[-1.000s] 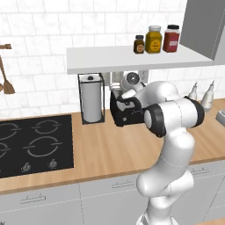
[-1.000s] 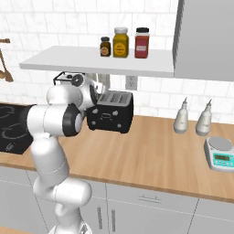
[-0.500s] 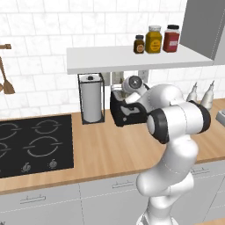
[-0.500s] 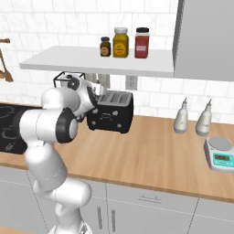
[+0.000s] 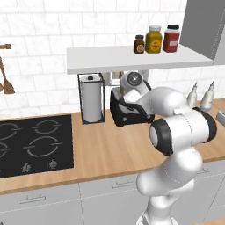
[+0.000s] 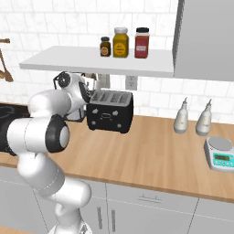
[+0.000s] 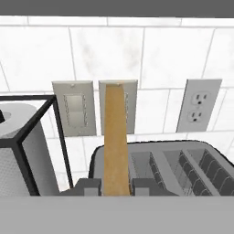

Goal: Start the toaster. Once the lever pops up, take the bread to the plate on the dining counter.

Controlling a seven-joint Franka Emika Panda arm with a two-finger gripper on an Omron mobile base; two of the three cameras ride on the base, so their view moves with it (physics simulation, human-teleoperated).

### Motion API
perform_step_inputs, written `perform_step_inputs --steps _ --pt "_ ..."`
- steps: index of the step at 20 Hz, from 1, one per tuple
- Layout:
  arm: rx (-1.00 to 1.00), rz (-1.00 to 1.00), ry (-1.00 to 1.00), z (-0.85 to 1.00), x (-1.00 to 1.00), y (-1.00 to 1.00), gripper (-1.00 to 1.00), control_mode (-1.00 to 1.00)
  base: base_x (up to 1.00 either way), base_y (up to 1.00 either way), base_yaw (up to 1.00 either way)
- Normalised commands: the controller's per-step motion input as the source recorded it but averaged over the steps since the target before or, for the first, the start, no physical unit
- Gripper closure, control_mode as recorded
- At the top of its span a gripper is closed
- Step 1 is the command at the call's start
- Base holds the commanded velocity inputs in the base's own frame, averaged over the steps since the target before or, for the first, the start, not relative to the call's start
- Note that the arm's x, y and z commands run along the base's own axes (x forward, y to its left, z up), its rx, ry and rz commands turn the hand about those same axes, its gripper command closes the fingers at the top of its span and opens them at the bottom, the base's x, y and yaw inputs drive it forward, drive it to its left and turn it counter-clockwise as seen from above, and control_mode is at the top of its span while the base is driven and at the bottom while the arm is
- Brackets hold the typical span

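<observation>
The black toaster (image 5: 129,113) with its silver slotted top (image 7: 183,164) stands on the wood counter against the tiled wall, also seen from the front (image 6: 109,112). In the hand view, the tan bread (image 7: 114,137) stands edge-on and upright between my gripper (image 7: 115,188) fingertips, above the toaster's left end. The gripper is shut on the bread. My hand sits just above the toaster's left side in both base views. The plate and the dining counter are out of view.
A paper towel roll in a black wire holder (image 5: 91,103) stands close left of the toaster. A white shelf (image 5: 132,59) with jars (image 6: 121,42) hangs right above. A black hob (image 5: 30,143) lies left; two bottles (image 6: 192,119) and a scale (image 6: 220,153) lie right.
My hand has risen from the toaster's left end with the bread in it. The elbow has swung outward and lower, toward the cameras.
</observation>
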Motion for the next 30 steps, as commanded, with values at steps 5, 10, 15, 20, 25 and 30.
perform_step_inputs --steps 5,10,15,20,25,30 --pt "0.00 0.00 0.07 0.22 -0.33 0.03 1.00 -1.00 0.00 0.00 0.00" --pt "0.00 -0.02 0.11 0.09 -0.51 0.00 1.00 -1.00 0.00 0.00 0.00" --pt "0.02 -0.02 0.17 0.33 -0.64 0.00 1.00 -1.00 0.00 0.00 0.00" --pt "0.06 0.00 0.20 0.43 -0.67 0.00 1.00 -1.00 0.00 0.00 0.00" --pt "0.10 0.00 0.09 0.03 -0.82 -0.18 1.00 -1.00 0.00 0.00 0.00" --pt "-0.03 0.00 0.04 -0.06 -0.82 -0.43 1.00 -1.00 0.00 0.00 0.00"
